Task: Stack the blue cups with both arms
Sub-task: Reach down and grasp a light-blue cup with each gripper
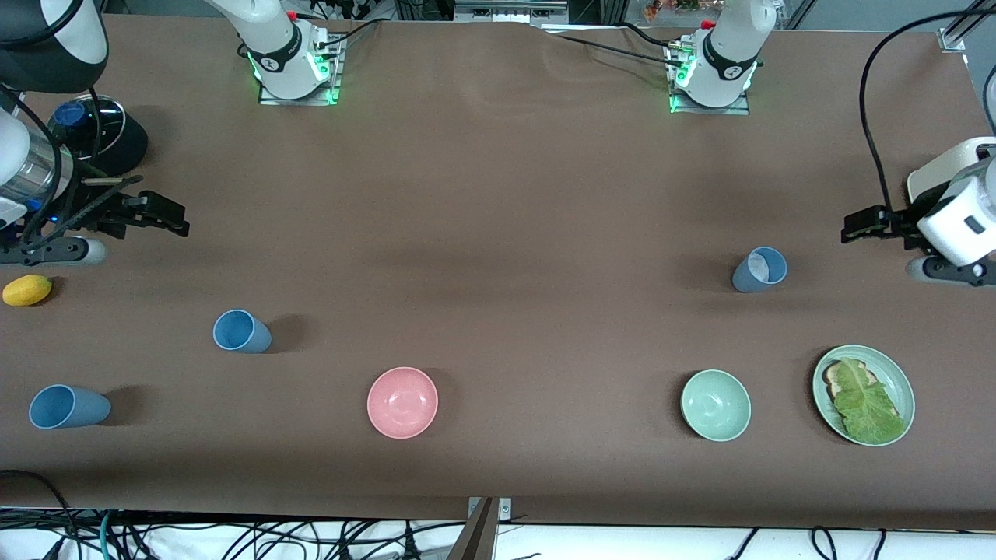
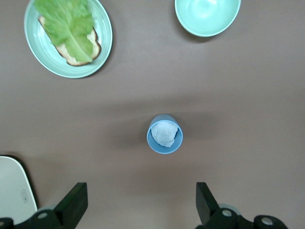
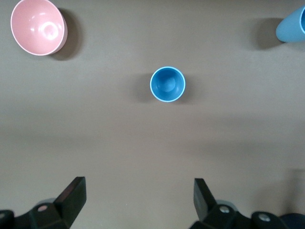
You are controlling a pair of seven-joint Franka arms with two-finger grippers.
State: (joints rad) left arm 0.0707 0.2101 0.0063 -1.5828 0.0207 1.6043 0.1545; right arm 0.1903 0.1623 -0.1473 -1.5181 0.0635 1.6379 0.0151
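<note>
Front view shows three blue cups, all upright and well apart: the grey-blue cup at right of centre with something pale and crumpled inside, the sky blue cup at left of centre, and a third blue cup at the lower left of the frame. None is stacked, so the task looks to be at its start, with both arms in the approach stage.

At the right edge the left gripper hangs above the surface near the grey-blue cup, jaws open and empty; its wrist view centres that cup. At the left edge the right gripper hangs likewise, jaws open and empty, and its wrist view centres the sky blue cup.

Next, each arm probably needs to descend and close on its cup's rim.

Lower in frame sit the pink bowl, the pale green bowl and a plate with lettuce on bread. Both arms are cut off at the edges; the pale stuffing cannot be identified.
</note>
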